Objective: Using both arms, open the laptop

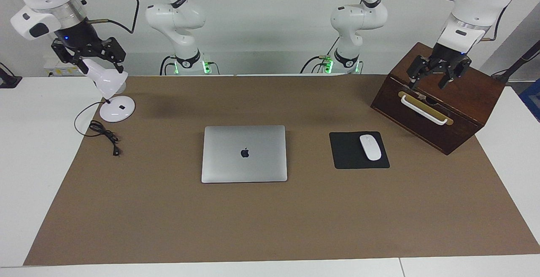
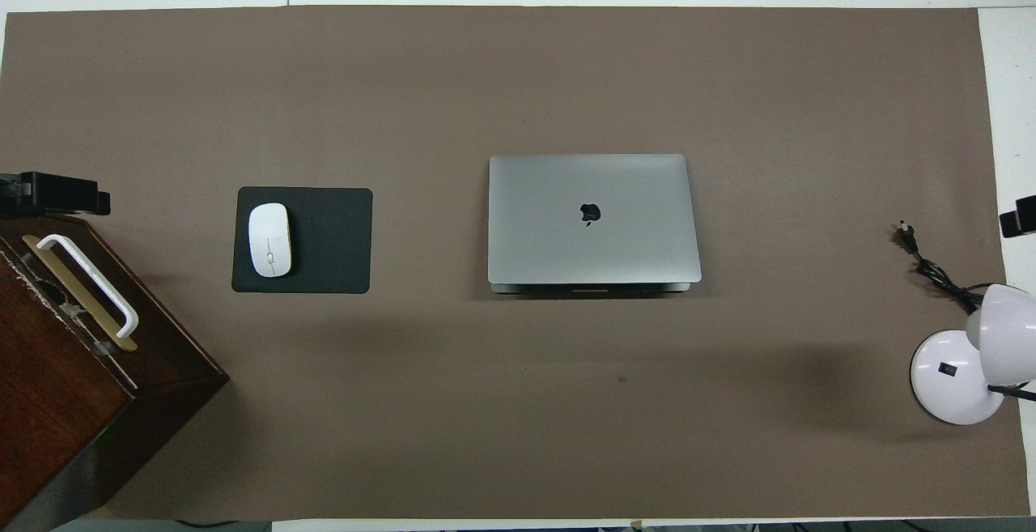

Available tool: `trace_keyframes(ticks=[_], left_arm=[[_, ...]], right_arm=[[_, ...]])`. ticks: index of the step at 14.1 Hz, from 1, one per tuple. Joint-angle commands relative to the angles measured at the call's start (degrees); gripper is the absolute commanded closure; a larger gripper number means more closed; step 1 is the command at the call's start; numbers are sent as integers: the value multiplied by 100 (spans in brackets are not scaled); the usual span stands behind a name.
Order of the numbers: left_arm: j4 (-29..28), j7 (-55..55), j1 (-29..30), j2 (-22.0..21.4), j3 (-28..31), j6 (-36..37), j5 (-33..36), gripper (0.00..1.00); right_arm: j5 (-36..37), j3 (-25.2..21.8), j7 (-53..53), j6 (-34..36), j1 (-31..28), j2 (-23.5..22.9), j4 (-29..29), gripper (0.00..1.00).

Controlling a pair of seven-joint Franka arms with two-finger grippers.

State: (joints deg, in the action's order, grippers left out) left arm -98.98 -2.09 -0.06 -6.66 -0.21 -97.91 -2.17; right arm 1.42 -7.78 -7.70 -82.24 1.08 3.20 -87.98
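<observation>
The silver-grey laptop (image 1: 244, 154) lies closed and flat in the middle of the brown mat, apple logo up. It also shows in the overhead view (image 2: 591, 216), with its notched front edge toward the robots. My left gripper (image 1: 428, 84) hangs open and empty in the air over the wooden box, well away from the laptop. Only its tip shows in the overhead view (image 2: 53, 193). My right gripper (image 1: 99, 64) hangs open and empty over the white lamp at the other end of the table. Its tip shows at the overhead view's edge (image 2: 1018, 216).
A dark wooden box (image 1: 460, 100) with a white handle (image 1: 424, 109) stands at the left arm's end. A white mouse (image 1: 370, 147) lies on a black mouse pad (image 1: 348, 159) beside the laptop. A white desk lamp (image 1: 117, 108) and its black cord (image 1: 103, 133) are at the right arm's end.
</observation>
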Motion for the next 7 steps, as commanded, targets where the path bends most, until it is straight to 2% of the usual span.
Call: trace_keyframes(ticks=[1,7], left_arm=[[151,7,76,68,-49,158,24,0],[134,7,67,60,-49,158,24,0]], right_arm=[[96,110,-100,59,-126,23,9,0],[87,92,-127,24,-126,31,36,0]])
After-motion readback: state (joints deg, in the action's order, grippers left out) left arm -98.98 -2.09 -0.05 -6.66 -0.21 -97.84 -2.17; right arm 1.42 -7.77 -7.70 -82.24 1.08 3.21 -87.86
